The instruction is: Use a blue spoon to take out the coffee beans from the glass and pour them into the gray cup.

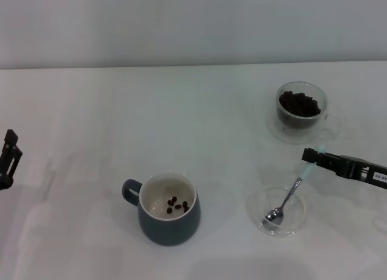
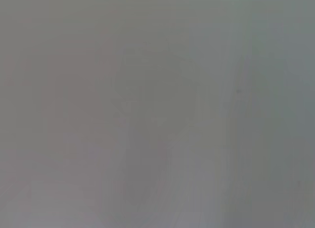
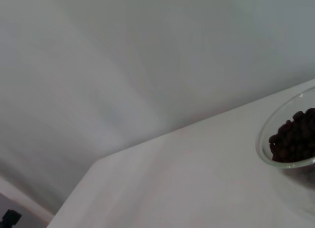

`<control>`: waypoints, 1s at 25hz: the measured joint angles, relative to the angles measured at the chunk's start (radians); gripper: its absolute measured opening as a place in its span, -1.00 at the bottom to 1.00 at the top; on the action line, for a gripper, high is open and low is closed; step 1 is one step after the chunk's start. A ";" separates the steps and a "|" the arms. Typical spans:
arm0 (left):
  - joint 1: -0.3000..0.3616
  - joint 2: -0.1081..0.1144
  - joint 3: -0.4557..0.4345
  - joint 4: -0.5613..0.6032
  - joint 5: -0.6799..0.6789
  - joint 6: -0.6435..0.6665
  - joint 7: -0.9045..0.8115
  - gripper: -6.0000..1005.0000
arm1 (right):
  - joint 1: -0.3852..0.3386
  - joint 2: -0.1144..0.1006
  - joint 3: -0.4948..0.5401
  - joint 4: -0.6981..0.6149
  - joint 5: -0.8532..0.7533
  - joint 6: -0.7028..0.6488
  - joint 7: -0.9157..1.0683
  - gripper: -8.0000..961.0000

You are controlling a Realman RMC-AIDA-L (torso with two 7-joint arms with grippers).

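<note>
The blue spoon (image 1: pixel 289 196) leans with its metal bowl in a flat clear saucer (image 1: pixel 259 198) at the front right. Its pale blue handle end is up between the fingers of my right gripper (image 1: pixel 313 156), which is shut on it. The glass (image 1: pixel 300 126) holding the heap of coffee beans (image 1: pixel 299 103) stands behind the saucer; it also shows in the right wrist view (image 3: pixel 290 164), with its beans (image 3: pixel 294 135). The gray cup (image 1: pixel 169 222) stands at the front centre, handle to the left, with a few beans (image 1: pixel 176 204) inside. My left gripper (image 1: pixel 8 158) is parked at the far left edge.
The white table (image 1: pixel 181 123) runs back to a pale wall. Its far edge shows in the right wrist view (image 3: pixel 162 134). The left wrist view shows only a blank grey surface.
</note>
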 joint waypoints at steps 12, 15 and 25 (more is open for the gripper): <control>-0.004 0.001 0.000 -0.003 -0.001 0.000 0.000 0.46 | 0.003 0.014 0.004 -0.002 -0.009 0.022 -0.001 -0.47; -0.006 0.002 0.000 -0.006 -0.001 0.000 0.000 0.46 | 0.003 0.013 0.009 -0.012 -0.005 0.039 -0.007 -0.38; -0.003 0.000 0.000 -0.009 0.000 0.000 0.000 0.45 | 0.002 -0.004 0.088 -0.047 -0.005 0.118 -0.017 -0.35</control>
